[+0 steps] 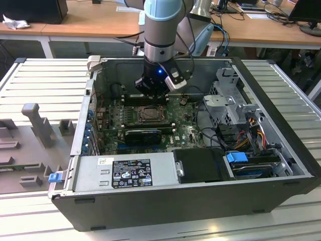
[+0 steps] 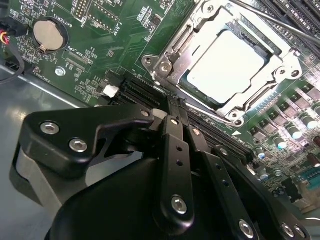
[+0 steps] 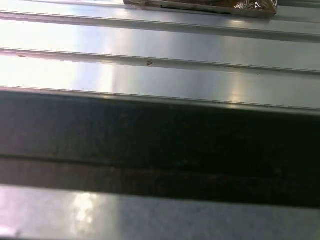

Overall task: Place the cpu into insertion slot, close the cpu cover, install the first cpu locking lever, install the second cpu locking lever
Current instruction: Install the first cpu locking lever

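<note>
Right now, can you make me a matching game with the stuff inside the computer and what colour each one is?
Things:
1. cpu
2. motherboard
3. gripper
4. clip on the drive bay

Colours:
A. black
B. blue
C. pale silver-grey
D. green

Right pairs: 1-C, 2-D, 3-A, 4-B
</note>
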{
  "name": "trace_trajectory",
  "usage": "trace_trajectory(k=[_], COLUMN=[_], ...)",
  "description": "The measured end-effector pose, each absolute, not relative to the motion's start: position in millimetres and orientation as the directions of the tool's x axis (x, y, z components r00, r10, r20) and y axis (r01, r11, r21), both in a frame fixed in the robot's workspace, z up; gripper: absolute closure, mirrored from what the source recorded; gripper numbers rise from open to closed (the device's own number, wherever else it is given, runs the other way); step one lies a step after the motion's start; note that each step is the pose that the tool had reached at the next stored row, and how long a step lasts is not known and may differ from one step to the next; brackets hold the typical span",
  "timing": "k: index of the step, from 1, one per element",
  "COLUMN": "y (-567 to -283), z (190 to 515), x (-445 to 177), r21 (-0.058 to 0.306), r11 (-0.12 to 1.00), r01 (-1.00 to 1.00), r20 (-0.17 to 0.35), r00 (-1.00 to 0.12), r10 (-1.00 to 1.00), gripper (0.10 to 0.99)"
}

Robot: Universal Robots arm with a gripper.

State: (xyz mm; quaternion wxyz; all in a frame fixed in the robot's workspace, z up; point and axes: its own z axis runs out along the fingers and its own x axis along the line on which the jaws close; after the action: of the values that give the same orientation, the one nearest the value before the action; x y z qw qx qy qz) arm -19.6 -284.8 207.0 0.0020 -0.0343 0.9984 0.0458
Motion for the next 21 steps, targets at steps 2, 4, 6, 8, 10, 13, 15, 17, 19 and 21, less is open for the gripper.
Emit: trace_trajectory(k=[2, 4, 6, 8, 10, 13, 15, 17, 19, 21], y=[-284.9, -284.8, -285.0, -284.7, -284.9, -284.4, -283.9, -283.9, -283.9, -283.9], z=[205.8, 204.9, 203.6, 202.4, 202.1, 202.1, 202.0, 202.1, 201.7, 201.3], x=[-19.6, -19.5, -19.6, -19.5, -19.6, -19.6, -19.5, -19.5, -19.0, -18.7], r21=[0.091, 0.088, 0.079, 0.075, 0.074, 0.074, 0.075, 0.075, 0.075, 0.075], r11=[0.994, 0.994, 0.994, 0.995, 0.995, 0.995, 0.995, 0.995, 0.995, 0.995], r01=[-0.069, -0.069, -0.069, -0.069, -0.069, -0.069, -0.069, -0.069, -0.069, -0.069], r20=[-0.007, -0.007, -0.006, -0.006, -0.006, -0.006, -0.006, -0.006, -0.006, -0.006], r00=[-0.998, -0.998, -0.998, -0.998, -0.998, -0.998, -0.998, -0.998, -0.998, -0.998], r10=[-0.068, -0.069, -0.069, -0.069, -0.068, -0.068, -0.069, -0.069, -0.068, -0.068], gripper=[0.98, 0.98, 0.98, 0.98, 0.98, 0.98, 0.98, 0.98, 0.98, 0.98])
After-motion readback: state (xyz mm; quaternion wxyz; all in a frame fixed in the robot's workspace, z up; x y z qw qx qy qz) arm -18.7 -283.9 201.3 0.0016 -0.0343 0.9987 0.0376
